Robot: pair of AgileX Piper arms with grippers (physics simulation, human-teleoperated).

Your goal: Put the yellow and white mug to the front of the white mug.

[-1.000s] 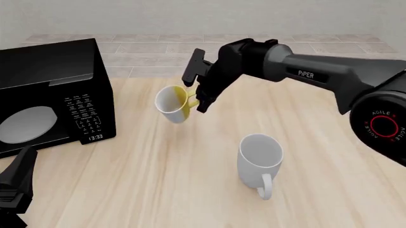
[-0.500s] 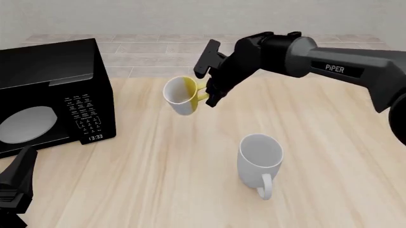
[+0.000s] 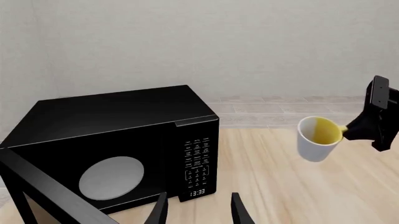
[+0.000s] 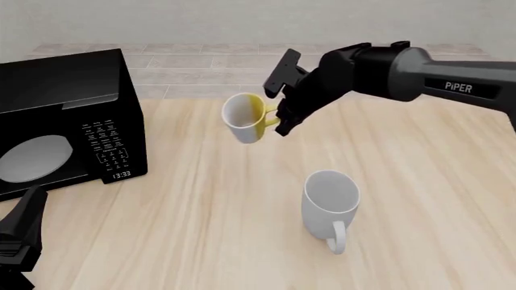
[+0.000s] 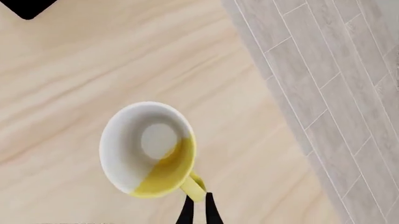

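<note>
The yellow and white mug (image 4: 246,118) hangs tilted in the air above the table, its mouth turned toward the camera. My right gripper (image 4: 279,118) is shut on its yellow handle; the right wrist view shows the mug (image 5: 148,148) from above with the fingertips (image 5: 198,210) pinching the handle. The white mug (image 4: 330,202) stands upright on the table nearer the front, handle pointing toward me. From the left wrist the held mug (image 3: 318,138) floats at the right. My left gripper (image 3: 198,212) is open low at the front left, holding nothing.
A black microwave (image 4: 60,121) stands on the left side of the wooden table (image 4: 419,181). The left arm (image 4: 20,232) rests at the front left corner. A tiled floor strip (image 4: 202,60) lies beyond the table's far edge.
The right arm has carried the yellow and white mug to the right, still lifted off the table. The white mug and the left arm have not moved.
</note>
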